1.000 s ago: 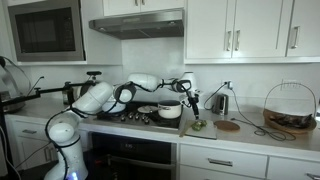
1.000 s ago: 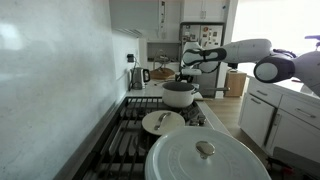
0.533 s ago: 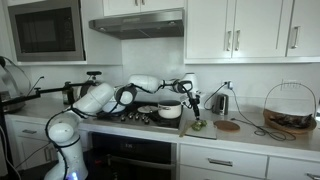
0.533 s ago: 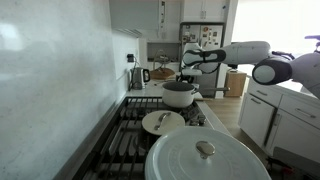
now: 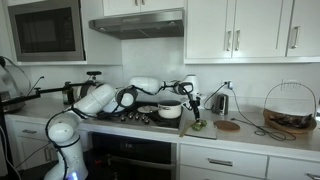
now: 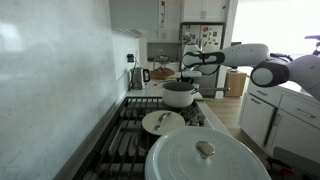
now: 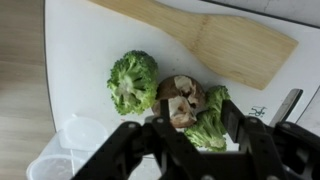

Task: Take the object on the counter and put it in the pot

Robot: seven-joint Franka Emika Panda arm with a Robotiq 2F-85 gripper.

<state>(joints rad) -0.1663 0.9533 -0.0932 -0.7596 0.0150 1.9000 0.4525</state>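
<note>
While the claw [image 7: 185,138] straddles the object [image 7: 212,120], jaws half-wide | centre on it, clear of the floret [image 7: 132,78] outside the claw | squeeze gently.

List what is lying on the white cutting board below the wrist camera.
The white cutting board holds two green broccoli florets with a brown mushroom between, and a flat wooden spatula across one edge. The dark fingers cover the strip beneath them; anything there is hidden.

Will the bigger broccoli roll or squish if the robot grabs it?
The bigger broccoli probably feels light: it's small beside the spatula. Its bumpy top likely gives a bit but isn't slippery. Rounded, on the flat board, it might roll if nudged.
</note>
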